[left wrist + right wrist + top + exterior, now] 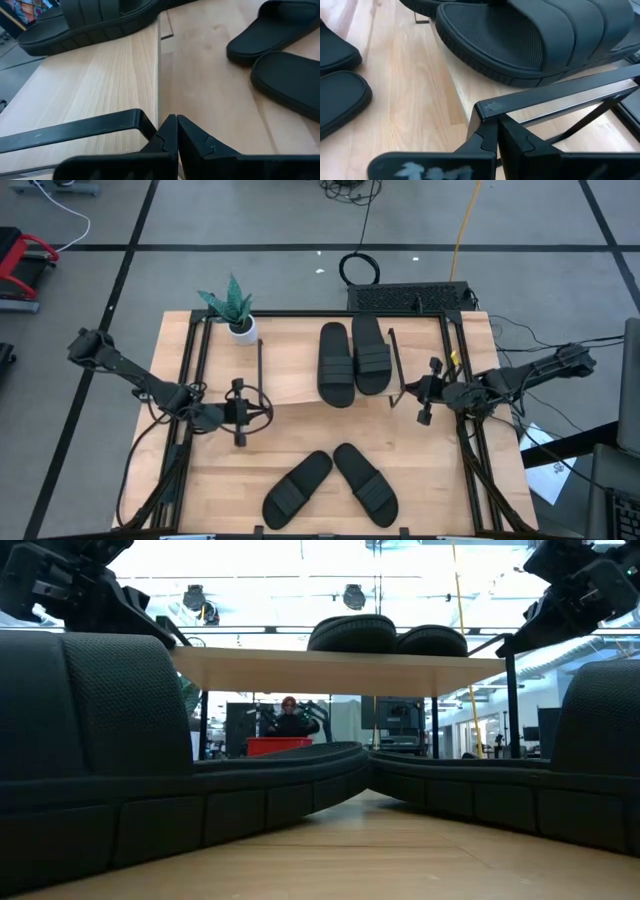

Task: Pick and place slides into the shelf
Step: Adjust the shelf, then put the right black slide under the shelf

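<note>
Seen from above, the shelf (290, 375) sits mid-frame on the table (440, 480). Two black slides (353, 360) lie side by side on its board, right of centre; two more slides (330, 485) splay in a V at the lower centre. The left gripper (240, 412) is at the shelf's left end and the right gripper (425, 392) at its right end, both closed on its wire frame. The fingertips grip the black wire frame, so a careless swing could nudge the shelf and tip the stored pair.
</note>
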You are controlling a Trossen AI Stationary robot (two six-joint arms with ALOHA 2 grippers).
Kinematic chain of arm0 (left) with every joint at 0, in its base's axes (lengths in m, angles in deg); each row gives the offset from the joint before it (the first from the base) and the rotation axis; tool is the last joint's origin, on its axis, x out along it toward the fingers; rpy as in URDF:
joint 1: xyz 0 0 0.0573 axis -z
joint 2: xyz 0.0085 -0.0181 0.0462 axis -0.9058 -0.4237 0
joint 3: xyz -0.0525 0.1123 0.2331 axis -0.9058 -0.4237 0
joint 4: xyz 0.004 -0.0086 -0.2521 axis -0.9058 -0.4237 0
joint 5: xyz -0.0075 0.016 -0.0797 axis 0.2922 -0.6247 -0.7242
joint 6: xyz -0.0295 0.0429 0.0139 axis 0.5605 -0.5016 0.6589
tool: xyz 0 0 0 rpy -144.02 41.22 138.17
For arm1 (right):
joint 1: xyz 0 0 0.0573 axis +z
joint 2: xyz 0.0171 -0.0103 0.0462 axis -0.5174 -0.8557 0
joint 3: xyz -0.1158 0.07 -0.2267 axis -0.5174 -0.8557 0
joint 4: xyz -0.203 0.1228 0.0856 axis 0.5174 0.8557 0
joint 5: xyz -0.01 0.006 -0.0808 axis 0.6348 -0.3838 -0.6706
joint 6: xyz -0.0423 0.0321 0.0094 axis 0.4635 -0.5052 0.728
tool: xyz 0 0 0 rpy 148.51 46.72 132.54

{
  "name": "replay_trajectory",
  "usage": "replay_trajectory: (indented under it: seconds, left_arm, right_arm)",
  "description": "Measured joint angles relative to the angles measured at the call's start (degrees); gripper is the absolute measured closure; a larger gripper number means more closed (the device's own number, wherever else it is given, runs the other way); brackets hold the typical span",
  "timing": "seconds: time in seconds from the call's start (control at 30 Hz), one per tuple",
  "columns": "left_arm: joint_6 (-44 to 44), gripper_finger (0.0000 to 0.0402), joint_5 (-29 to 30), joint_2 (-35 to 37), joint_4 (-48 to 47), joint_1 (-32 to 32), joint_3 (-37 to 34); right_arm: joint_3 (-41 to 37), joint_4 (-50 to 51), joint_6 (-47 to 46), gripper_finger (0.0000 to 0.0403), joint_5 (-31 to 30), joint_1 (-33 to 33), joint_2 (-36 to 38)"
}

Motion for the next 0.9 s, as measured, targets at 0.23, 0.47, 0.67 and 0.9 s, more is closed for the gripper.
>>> replay_trajectory:
  seconds: [0.23, 0.47, 0.67, 0.9]
  left_arm:
    - [0.6, 0.0399, 0.0, 0.0, -1.6, -2.6, 0.0]
    - [0.4, 0.0398, 0.0, 0.0, -2.0, -4.0, 0.0]
    - [0.5, 0.0395, 0.0, 0.0, -2.7, -4.6, 0.0]
    - [0.4, 0.0395, -1.9, 0.0, -2.6, -4.6, 0.0]
  right_arm:
    - [0.0, -0.2, -0.9, 0.0403, 1.3, 0.1, -0.1]
    - [0.0, -0.2, -1.0, 0.0403, 2.1, 0.1, -0.4]
    - [0.0, -0.2, -1.0, 0.0403, 3.1, 0.1, -0.8]
    - [0.0, 0.1, -0.9, 0.0403, 3.1, 0.1, -1.1]
